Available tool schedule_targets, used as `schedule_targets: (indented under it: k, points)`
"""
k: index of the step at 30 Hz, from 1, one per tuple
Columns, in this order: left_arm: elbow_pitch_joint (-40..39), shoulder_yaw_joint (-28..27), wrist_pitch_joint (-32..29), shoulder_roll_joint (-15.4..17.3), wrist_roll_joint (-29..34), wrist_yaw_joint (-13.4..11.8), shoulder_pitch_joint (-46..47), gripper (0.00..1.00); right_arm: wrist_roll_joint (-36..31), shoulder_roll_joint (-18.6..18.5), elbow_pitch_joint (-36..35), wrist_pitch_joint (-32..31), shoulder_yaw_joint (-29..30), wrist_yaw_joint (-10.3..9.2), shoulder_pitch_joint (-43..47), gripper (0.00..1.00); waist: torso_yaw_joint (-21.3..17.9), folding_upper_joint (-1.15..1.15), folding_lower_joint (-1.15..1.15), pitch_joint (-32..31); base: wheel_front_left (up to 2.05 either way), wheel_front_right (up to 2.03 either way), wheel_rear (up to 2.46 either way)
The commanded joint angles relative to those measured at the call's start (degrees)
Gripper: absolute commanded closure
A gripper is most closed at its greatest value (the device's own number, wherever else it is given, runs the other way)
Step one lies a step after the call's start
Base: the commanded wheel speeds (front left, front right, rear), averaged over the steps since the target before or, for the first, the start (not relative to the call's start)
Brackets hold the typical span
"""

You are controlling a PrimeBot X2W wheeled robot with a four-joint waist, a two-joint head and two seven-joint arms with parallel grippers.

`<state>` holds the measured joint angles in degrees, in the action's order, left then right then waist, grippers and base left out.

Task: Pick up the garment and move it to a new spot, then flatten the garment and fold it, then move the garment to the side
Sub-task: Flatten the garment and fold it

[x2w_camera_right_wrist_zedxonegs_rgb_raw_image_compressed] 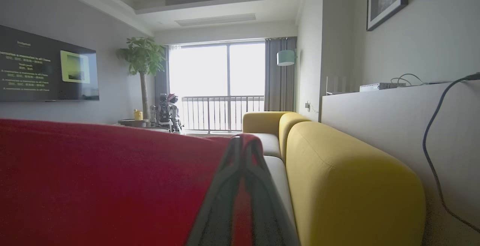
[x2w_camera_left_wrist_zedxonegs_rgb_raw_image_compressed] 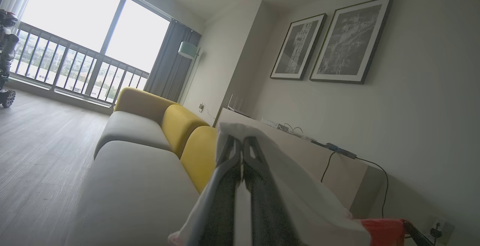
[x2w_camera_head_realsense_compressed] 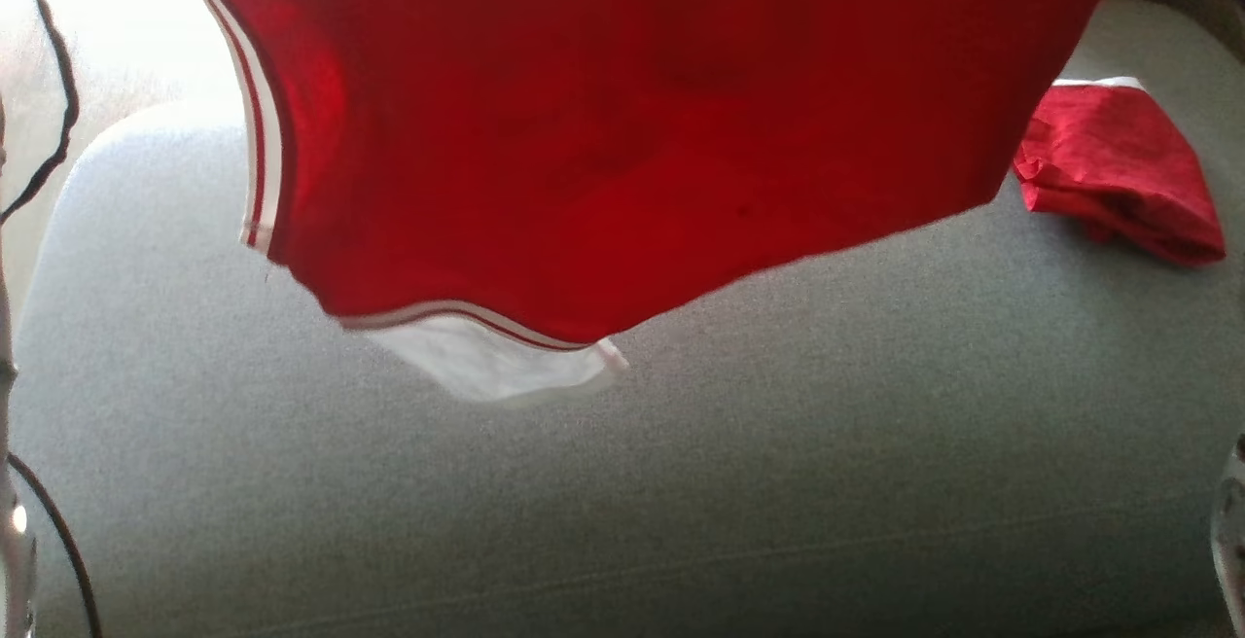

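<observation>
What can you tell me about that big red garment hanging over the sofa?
The garment is red, thin-looking cloth with white-and-red striped trim along its edges and a white panel at its lowest corner. It hangs spread out over the grey sofa, its lower edge dipping toward the robot's left. The left gripper is shut on a white part, the right gripper on a red edge.

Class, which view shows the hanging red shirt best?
Head view: the shirt hangs spread above the grey seat. The wrist views show pinched edges: red at the right pincer, white at the left pincer.
</observation>
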<state>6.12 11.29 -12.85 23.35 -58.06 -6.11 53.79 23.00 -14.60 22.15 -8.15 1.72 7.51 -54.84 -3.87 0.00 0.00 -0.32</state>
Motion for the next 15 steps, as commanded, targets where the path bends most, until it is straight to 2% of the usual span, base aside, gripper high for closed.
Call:
schedule_targets:
  k: [1, 3, 8, 12, 15]
  points:
    - [-0.73, -1.6, -0.34, 2.43, 0.33, -0.32, 3.93, 1.0, 0.16, 0.48, -1.89, -0.63, -0.49, -0.02, -2.64, 1.0, -0.05, 0.0, 0.0, 0.29, 0.0, 0.0, 0.0]
    - [0.68, -1.09, -0.82, 1.91, 0.34, -0.61, 5.21, 1.0, -0.28, 0.88, -1.42, -1.62, -1.05, -0.02, -2.98, 1.0, -0.17, 0.0, 0.0, 1.09, 0.0, 0.0, 0.0]
    - [8.57, 0.02, -1.37, -0.02, -0.55, 1.07, 9.97, 1.0, -2.18, 3.68, 4.14, -3.21, -2.57, -0.02, -6.36, 1.0, -0.74, 0.0, 0.0, 5.16, 0.0, 0.0, 0.0]
    - [17.57, 3.72, 0.13, -1.78, 2.83, 3.81, 16.37, 1.0, -6.75, 6.24, 12.82, -1.06, -2.93, -0.02, -12.93, 1.0, -0.66, 0.0, 0.0, 11.2, 0.0, 0.0, 0.0]
    - [25.16, 6.43, 4.67, -2.26, 7.99, 5.74, 23.35, 1.0, -10.66, 8.17, 20.27, 2.77, -2.62, -0.02, -19.55, 1.0, -1.16, 0.0, 0.0, 16.58, 0.0, 0.0, 0.0]
